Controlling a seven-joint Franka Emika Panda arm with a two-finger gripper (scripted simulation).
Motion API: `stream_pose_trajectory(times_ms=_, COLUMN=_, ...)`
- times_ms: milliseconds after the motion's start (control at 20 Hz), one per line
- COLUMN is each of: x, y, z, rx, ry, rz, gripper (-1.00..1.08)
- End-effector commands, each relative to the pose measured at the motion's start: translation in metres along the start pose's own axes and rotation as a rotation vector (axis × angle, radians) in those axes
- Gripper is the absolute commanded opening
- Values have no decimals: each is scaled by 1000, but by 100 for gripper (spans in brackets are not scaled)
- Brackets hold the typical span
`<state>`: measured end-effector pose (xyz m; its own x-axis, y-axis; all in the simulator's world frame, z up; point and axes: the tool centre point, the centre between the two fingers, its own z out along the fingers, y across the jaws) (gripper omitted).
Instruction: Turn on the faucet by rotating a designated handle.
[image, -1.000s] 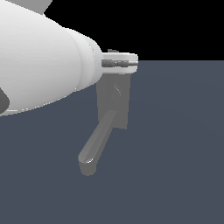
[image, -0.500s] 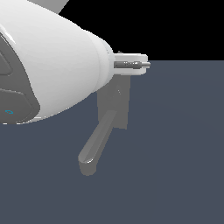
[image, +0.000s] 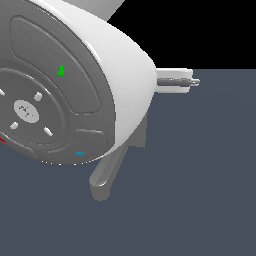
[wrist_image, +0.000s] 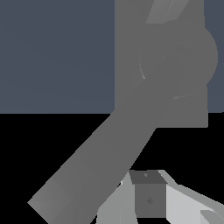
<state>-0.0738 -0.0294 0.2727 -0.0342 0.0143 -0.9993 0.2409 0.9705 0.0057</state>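
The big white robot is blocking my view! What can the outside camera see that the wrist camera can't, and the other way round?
Only the exterior view shows the robot's big white arm and the downturned tip of the thick spout. Only the wrist view shows the handle, a straight bar joined to the round hub, plus a gripper finger close beside it. Both show the grey faucet, namely its flat back plate.

No words, brands or numbers can be read; the arm's grey cover (image: 50, 100) bears only small unreadable coloured marks.
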Motion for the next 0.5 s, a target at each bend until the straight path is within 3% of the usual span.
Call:
stream_pose_trajectory(times_ms=0, x=-11, y=-14, z=8, rx=13, ry=-32, rz=8, gripper=-100)
stream_pose_trajectory(times_ms=450, x=6, y=-30, z=4, rx=15, ry=-18, rz=5, gripper=-100)
